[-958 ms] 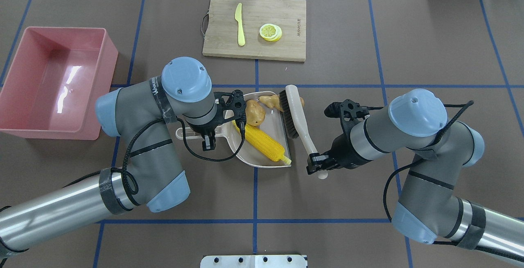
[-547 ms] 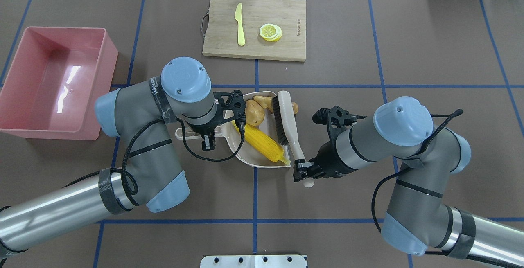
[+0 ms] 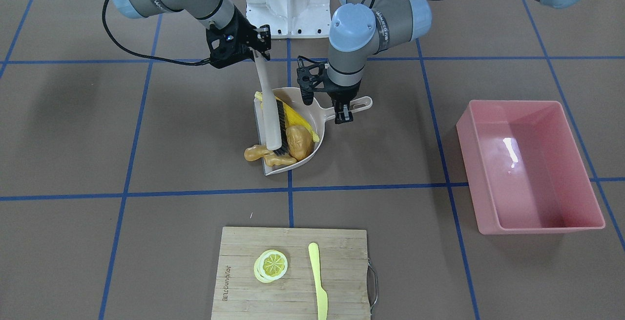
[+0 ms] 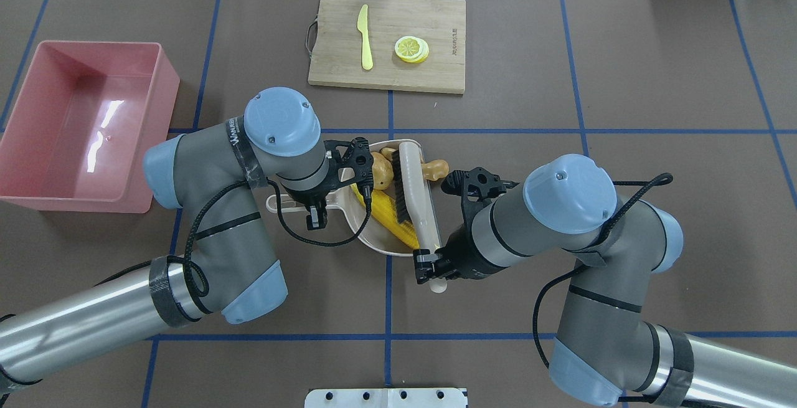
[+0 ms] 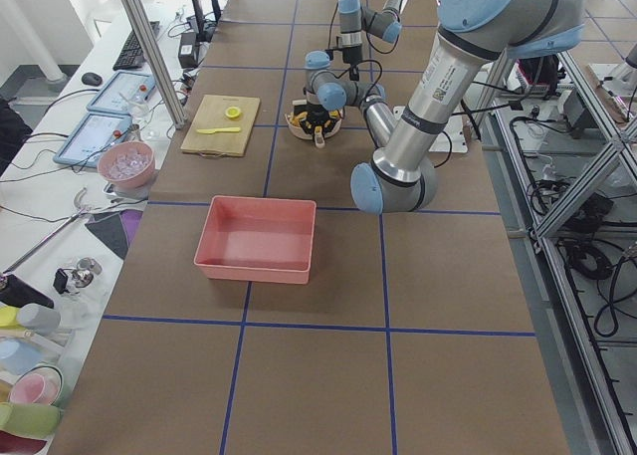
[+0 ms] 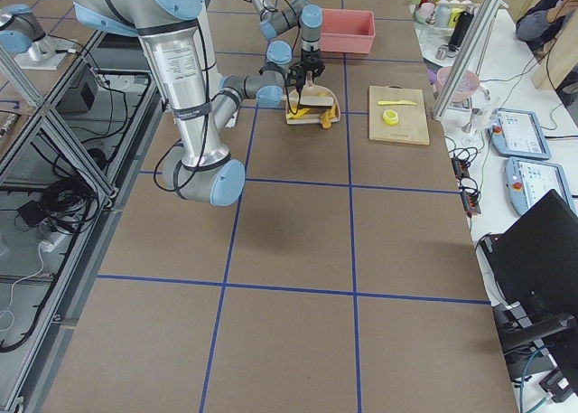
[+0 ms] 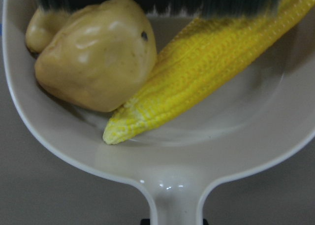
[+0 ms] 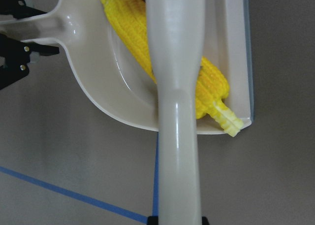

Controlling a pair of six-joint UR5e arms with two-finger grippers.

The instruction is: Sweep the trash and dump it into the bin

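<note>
- Sweeping step, late, by my reading. Left gripper (image 4: 314, 210) is clenched on the handle of the beige dustpan (image 4: 377, 240). Right gripper (image 4: 429, 265) grasps the brush (image 4: 415, 187), which lies along the pan's open lip.
- Corn cob (image 7: 206, 82) and potato (image 7: 96, 57) sit inside the pan. Ginger root (image 3: 254, 153) straddles the lip at the bristle end, one lobe out on the table.
- Bin (image 4: 68, 140) stands well apart, on the pan's handle side.
- Next move likely calls for nudging the ginger fully in, then lifting the pan level.
- Pan is smooth, glossy and scoop-shaped. Corn is ridged and tapering, the potato lumpy and shiny, the ginger knobbly. Bristles are dark and stiff-looking.
</note>
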